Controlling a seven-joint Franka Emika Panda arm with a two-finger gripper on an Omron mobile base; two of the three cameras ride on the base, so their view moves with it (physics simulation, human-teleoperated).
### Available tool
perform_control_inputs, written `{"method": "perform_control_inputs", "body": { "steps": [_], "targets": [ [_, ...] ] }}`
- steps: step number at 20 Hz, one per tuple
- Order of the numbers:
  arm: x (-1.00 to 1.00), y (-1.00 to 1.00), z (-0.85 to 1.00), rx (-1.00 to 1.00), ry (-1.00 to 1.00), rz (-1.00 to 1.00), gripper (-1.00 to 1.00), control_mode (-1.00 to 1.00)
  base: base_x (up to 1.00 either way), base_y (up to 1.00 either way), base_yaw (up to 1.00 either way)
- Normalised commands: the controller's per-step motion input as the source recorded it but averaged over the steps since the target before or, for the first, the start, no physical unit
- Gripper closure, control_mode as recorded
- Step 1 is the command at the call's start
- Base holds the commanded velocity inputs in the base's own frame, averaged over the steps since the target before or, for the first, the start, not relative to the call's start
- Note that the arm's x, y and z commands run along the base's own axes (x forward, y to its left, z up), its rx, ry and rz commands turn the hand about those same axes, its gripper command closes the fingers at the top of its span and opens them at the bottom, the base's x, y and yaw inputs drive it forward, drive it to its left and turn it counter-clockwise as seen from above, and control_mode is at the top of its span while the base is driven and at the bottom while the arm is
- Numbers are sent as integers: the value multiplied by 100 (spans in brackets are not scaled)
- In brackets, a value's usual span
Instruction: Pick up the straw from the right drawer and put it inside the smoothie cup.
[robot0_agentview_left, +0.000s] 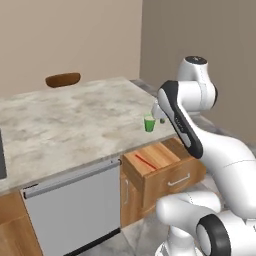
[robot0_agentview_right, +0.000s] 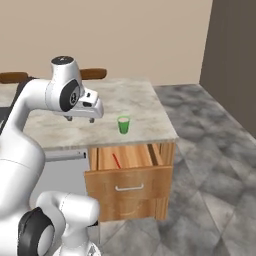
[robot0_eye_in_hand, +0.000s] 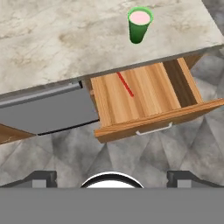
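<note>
The right drawer (robot0_agentview_left: 167, 172) (robot0_agentview_right: 131, 191) (robot0_eye_in_hand: 151, 120) stands pulled out under the counter's right end. The thin red straw (robot0_agentview_left: 145, 161) (robot0_agentview_right: 116, 161) (robot0_eye_in_hand: 125, 84) lies flat on its wooden floor, towards the left side. Just above, the small green smoothie cup (robot0_agentview_left: 149, 123) (robot0_agentview_right: 123, 125) (robot0_eye_in_hand: 139, 26) stands upright on the counter near its front edge. My gripper (robot0_agentview_right: 81, 120) (robot0_eye_in_hand: 112, 178) hangs open and empty, well above the counter and drawer and to the cup's left in the right base view. Its fingers touch nothing.
A grey dishwasher panel (robot0_agentview_left: 75, 210) (robot0_eye_in_hand: 48, 111) with a long handle sits left of the drawer. The marble counter (robot0_agentview_left: 65, 120) (robot0_agentview_right: 145, 107) stretches back and left. A brown chair back (robot0_agentview_left: 63, 79) (robot0_agentview_right: 92, 73) shows behind it. Grey floor lies to the right.
</note>
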Motion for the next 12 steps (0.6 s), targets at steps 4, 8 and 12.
{"method": "perform_control_inputs", "body": {
  "steps": [4,8,12],
  "targets": [
    [0,0,0,0,0,0,-100,100,0,-88,5],
    [0,0,0,0,0,0,-100,100,0,-70,14],
    [0,0,0,0,0,0,-100,100,0,-26,24]
  ]
}}
